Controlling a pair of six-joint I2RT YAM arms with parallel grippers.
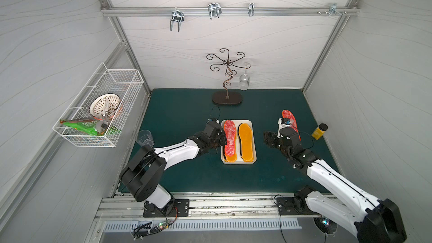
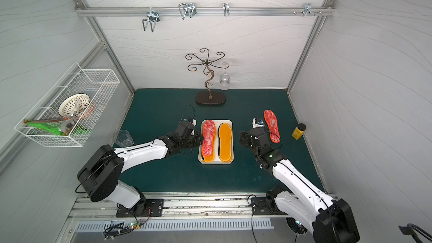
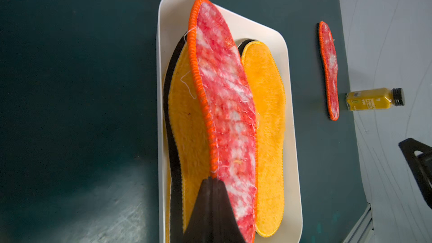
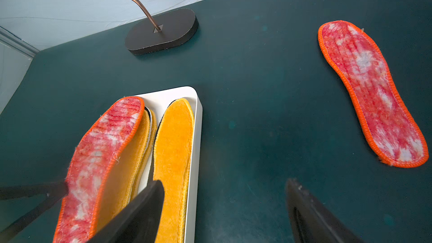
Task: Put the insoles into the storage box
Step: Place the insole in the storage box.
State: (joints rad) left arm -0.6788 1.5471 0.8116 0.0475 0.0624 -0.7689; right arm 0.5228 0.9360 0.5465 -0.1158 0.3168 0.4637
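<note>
Left tool (image 3: 214,181) clamps the red insole (image 3: 224,94), tilted over the storage box (image 3: 291,136); right tool (image 4: 225,183) gapes empty.

White wavy-patterned walls (image 1: 233,40), aluminium rail (image 1: 280,10) carrying metal hooks (image 1: 214,10), dark green tabletop (image 1: 182,113), white wire basket (image 1: 126,75) on side wall.

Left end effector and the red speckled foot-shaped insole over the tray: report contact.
Touching. Left wrist view: left end effector clamps the red speckled insole's stitched edge.

light: bright, even | shadows: soft | top views: edges bent | wrist views: foreground blurred
</note>
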